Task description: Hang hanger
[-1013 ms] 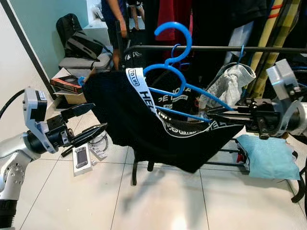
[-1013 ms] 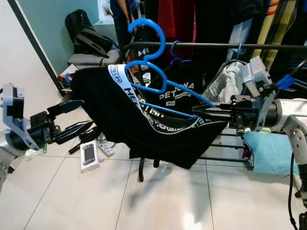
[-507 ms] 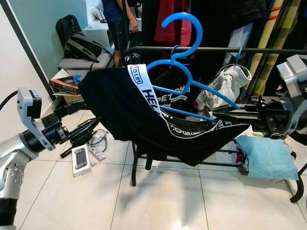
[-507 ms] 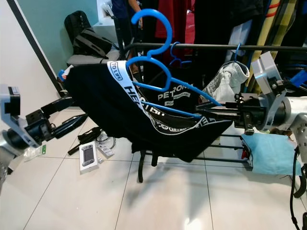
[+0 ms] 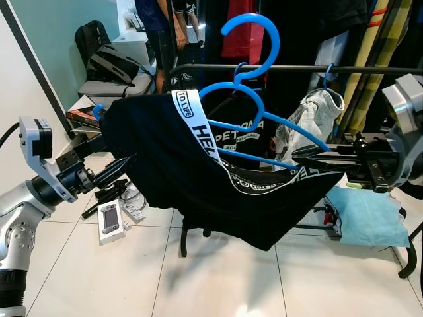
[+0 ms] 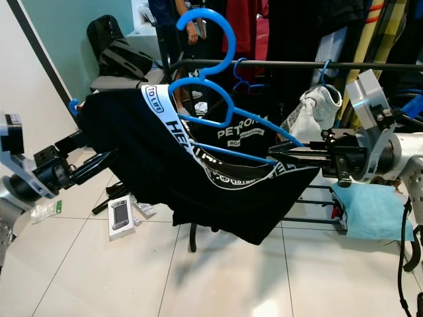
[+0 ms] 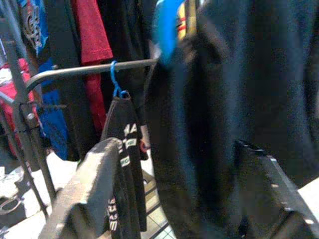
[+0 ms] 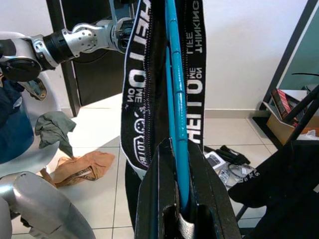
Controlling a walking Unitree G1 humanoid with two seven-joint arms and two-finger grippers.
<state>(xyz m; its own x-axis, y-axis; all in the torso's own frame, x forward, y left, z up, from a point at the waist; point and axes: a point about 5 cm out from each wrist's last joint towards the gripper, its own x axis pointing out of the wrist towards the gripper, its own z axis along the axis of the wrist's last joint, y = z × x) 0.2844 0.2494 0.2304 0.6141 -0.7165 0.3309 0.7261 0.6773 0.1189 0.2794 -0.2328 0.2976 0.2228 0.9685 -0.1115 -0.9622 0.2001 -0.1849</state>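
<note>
A blue plastic hanger (image 5: pixel 254 122) carries a black T-shirt (image 5: pixel 178 172) with a white lettered collar band. Its hook (image 5: pixel 256 36) stands above and in front of the black clothes rail (image 5: pixel 297 67). My right gripper (image 5: pixel 299 154) is shut on the hanger's right arm; in the right wrist view the blue bar (image 8: pixel 174 99) runs out from between its fingers (image 8: pixel 149 199). My left gripper (image 5: pixel 115 158) is open at the shirt's left edge. In the left wrist view dark fabric (image 7: pixel 214 124) hangs between its fingers (image 7: pixel 94 179).
The rail holds other blue hooks (image 5: pixel 241 67), a grey-white garment (image 5: pixel 310 119) and dark clothes. A person (image 5: pixel 158 26) stands behind the rack. A handheld device (image 5: pixel 109 218) lies on the tiles, bags (image 5: pixel 109 63) at back left, a light-blue cloth (image 5: pixel 367 214) at right.
The hanger with the shirt has risen and shifted right, its hook now higher over the rail. My left gripper has come up to the shirt's left edge.
</note>
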